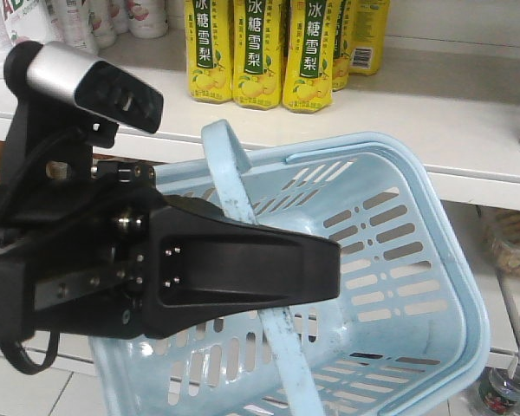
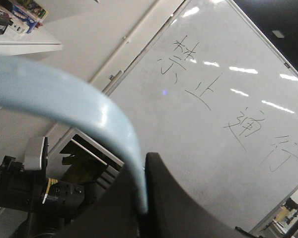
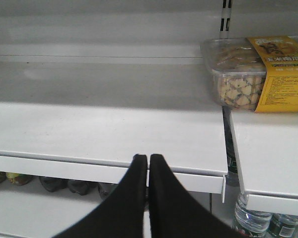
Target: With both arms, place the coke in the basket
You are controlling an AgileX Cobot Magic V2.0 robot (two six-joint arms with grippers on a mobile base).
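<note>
The pale blue basket (image 1: 464, 299) hangs tilted in front of the shelves, with nothing showing inside it. My left gripper (image 1: 325, 269) is shut on the basket's flat blue handle (image 1: 230, 165). In the left wrist view the handle (image 2: 64, 99) curves down between the gripper's (image 2: 143, 168) two black fingers, which pinch it. My right gripper (image 3: 148, 157) is shut with nothing between its fingers. It hovers just in front of a bare white shelf (image 3: 114, 124). The coke is out of view in every frame.
Yellow drink bottles (image 1: 260, 52) stand on the upper shelf behind the basket. A clear snack box with a yellow label (image 3: 258, 74) sits on the shelf to the right of my right gripper, and water bottles (image 3: 248, 218) stand below it. A whiteboard (image 2: 223, 114) fills the left wrist view.
</note>
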